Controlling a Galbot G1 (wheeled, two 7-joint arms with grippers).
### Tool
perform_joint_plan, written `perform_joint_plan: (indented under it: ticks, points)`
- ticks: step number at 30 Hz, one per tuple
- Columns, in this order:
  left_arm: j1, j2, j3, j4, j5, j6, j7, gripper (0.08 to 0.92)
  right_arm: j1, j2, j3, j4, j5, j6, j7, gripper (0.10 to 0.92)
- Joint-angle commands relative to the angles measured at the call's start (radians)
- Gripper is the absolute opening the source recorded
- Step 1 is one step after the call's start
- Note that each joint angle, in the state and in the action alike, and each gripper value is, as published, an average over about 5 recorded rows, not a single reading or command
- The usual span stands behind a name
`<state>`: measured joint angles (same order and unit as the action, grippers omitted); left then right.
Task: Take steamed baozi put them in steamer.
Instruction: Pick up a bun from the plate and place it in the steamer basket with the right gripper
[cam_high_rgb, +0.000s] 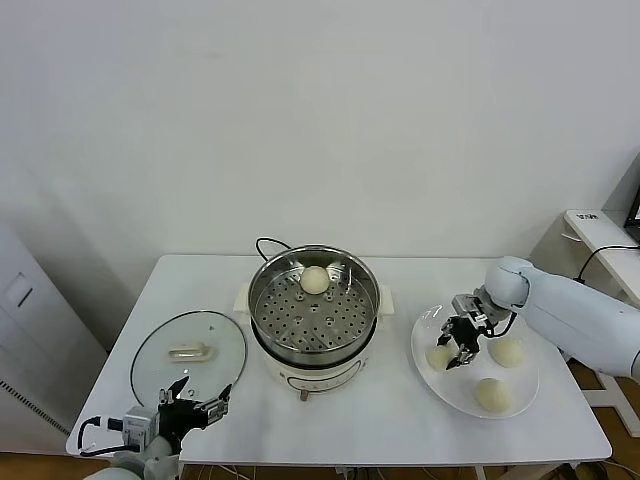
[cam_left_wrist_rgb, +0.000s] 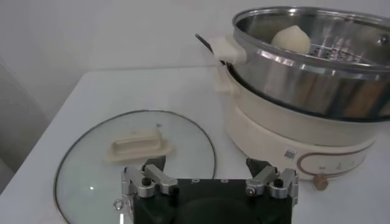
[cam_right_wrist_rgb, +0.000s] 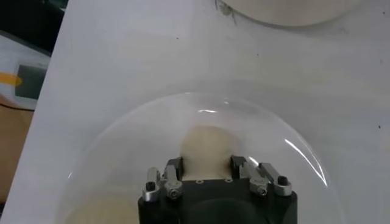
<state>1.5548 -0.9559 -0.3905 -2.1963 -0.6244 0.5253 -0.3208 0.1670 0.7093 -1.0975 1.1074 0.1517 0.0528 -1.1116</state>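
Observation:
My right gripper (cam_high_rgb: 458, 349) (cam_right_wrist_rgb: 207, 163) is down over the white plate (cam_high_rgb: 440, 388) (cam_right_wrist_rgb: 122, 152), shut on a cream-white baozi (cam_high_rgb: 440, 356) (cam_right_wrist_rgb: 206, 143); both fingers press its sides while it rests on the plate. Two more baozi (cam_high_rgb: 508, 351) (cam_high_rgb: 491, 394) lie on the same plate. The steel steamer (cam_high_rgb: 300, 325) (cam_left_wrist_rgb: 304, 67) stands mid-table on its cream pot base, with one baozi (cam_high_rgb: 314, 280) (cam_left_wrist_rgb: 291, 39) at the back of the basket. My left gripper (cam_high_rgb: 200, 402) (cam_left_wrist_rgb: 206, 165) waits open near the table's front left, holding nothing.
The round glass lid (cam_high_rgb: 188, 352) (cam_left_wrist_rgb: 91, 164) lies flat left of the steamer, just beyond my left gripper. A black cord (cam_high_rgb: 268, 243) runs behind the pot. The table's right edge is close to the plate.

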Motion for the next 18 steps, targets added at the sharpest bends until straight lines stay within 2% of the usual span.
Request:
perform_joint_plan:
  ticks: [1,9,18]
  points:
    - [-0.003,0.004,-0.001,0.004,0.000,0.000,-0.001,0.823,0.278,-0.043,-0.195,0.085,0.129,-0.018,-0.013,0.475]
    - [0.000,0.009,-0.006,0.003,-0.001,-0.003,0.001,0.823,0.625,-0.021,-0.421,0.153,0.400,-0.127,-0.039,0.475]
    - [0.004,0.010,-0.006,0.000,-0.001,-0.003,0.001,0.823,0.769,0.126,-0.475,0.168,0.661,-0.259,0.009,0.475]
